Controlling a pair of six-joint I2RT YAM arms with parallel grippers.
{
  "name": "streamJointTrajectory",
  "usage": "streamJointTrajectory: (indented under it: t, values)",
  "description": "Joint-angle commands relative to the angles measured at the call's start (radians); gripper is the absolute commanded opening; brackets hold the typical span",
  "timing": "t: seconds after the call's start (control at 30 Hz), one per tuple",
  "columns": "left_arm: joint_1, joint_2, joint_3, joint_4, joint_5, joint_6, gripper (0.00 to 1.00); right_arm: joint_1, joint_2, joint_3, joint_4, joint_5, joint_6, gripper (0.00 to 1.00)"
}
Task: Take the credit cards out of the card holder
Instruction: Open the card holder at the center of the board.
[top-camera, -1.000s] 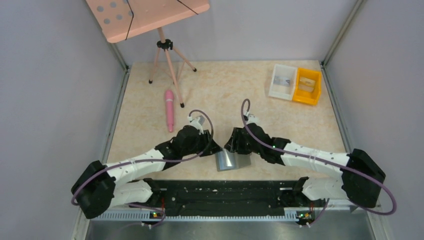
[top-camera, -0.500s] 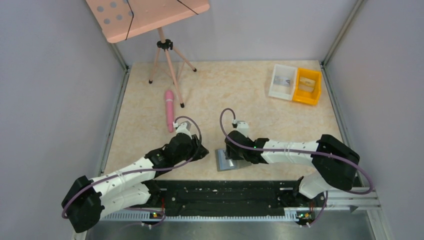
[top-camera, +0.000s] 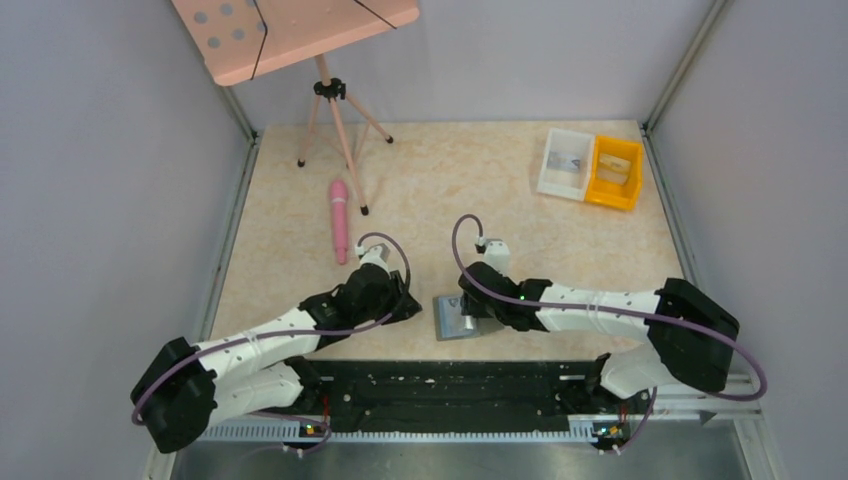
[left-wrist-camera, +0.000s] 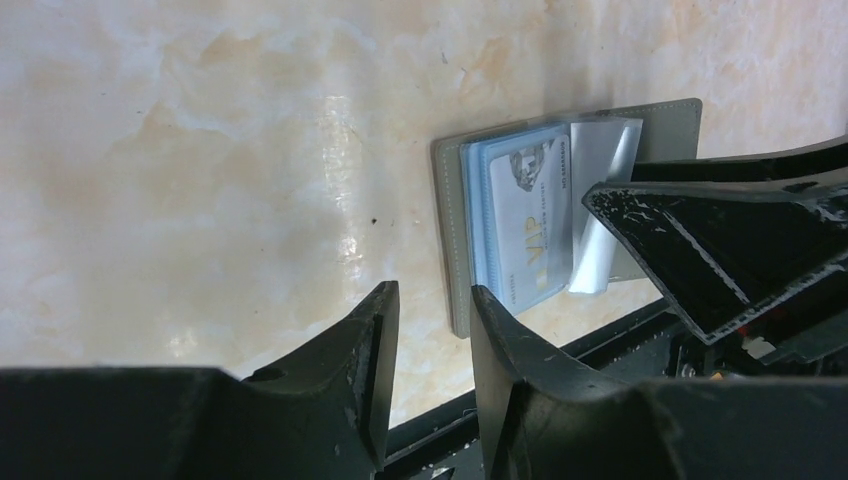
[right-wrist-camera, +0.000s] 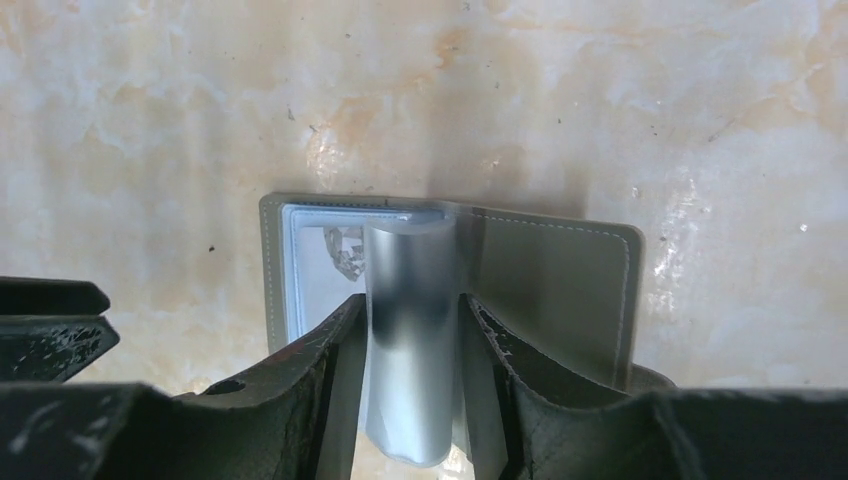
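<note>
Right wrist view is showing the right gripper (right-wrist-camera: 412, 305) open over a curled clear sleeve (right-wrist-camera: 410, 400) of the card holder (right-wrist-camera: 550, 290), lying open on the table (right-wrist-camera: 650, 100). The left gripper (left-wrist-camera: 433, 295) is hovering beside it, narrowly parted, empty.

Far left corner: obstructed by a pink tripod (top-camera: 335, 120) carrying a pink perforated board (top-camera: 290, 30) that overhangs the table (top-camera: 450, 180). A pink plastic cylinder (top-camera: 340, 220) lies beside its feet.

Far right corner: white plastic bin (top-camera: 563, 163) and yellow plastic bin (top-camera: 614, 172), touching.

Table centre between these: open passage.

Near edge: flat grey folding card holder (right-wrist-camera: 560, 290). The left tool (left-wrist-camera: 432, 305) sits just beside it, jaws parted. The right tool (right-wrist-camera: 410, 300) stands over it, jaws parted above a clear plastic leaf (right-wrist-camera: 410, 400).
</note>
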Motion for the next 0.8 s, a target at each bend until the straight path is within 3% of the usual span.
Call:
streamJointTrajectory:
  t: [0.0,0.77]
  values:
    - [0.000,0.045,0.049,0.095,0.077,0.008,0.38,0.007,-0.079,-0.026,0.008,0.027,0.016,0.41]
    - [-0.006,0.354,0.177,0.299,0.397,0.066,0.36,-0.017,-0.237,-0.143,-0.100,0.073,0.099,0.31]
